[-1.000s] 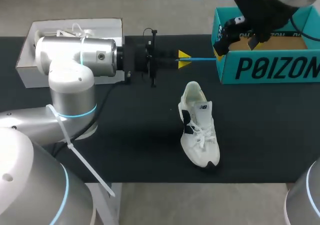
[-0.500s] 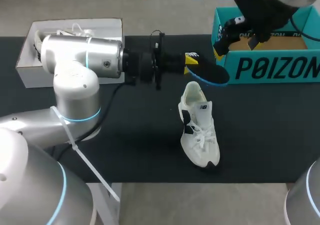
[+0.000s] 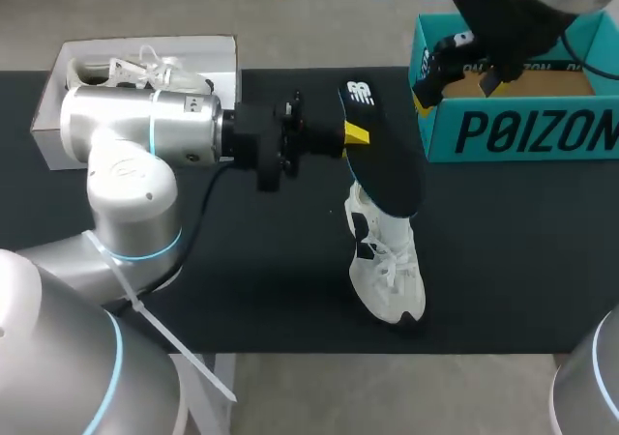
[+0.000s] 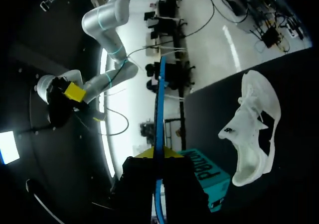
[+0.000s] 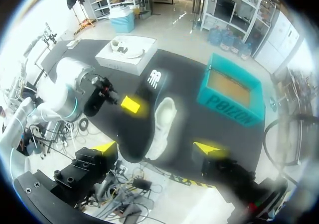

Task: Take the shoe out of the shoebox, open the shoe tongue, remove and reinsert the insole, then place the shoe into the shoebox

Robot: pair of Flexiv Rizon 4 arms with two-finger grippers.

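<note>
A black insole (image 3: 384,159) with a blue edge hangs tilted over the heel of the white shoe (image 3: 389,273), which lies on its sole on the black table. My left gripper (image 3: 354,133) is shut on the insole's side edge. In the left wrist view the insole (image 4: 159,104) shows edge-on, rising from between the yellow tips of the left gripper (image 4: 155,155), with the shoe (image 4: 253,129) off to one side. My right gripper (image 3: 464,80) hangs open, high over the teal shoebox (image 3: 522,130), nothing between its fingers. The right wrist view takes in insole (image 5: 144,109), shoe (image 5: 165,118) and shoebox (image 5: 232,97) far below.
A white box (image 3: 58,106) with a second white shoe (image 3: 135,68) inside stands at the back left, behind my left arm. The teal shoebox sits at the back right table edge.
My left gripper has turned the insole from flat and edge-on to broad face up, and swung it down over the shoe's heel. The right arm has stayed still.
</note>
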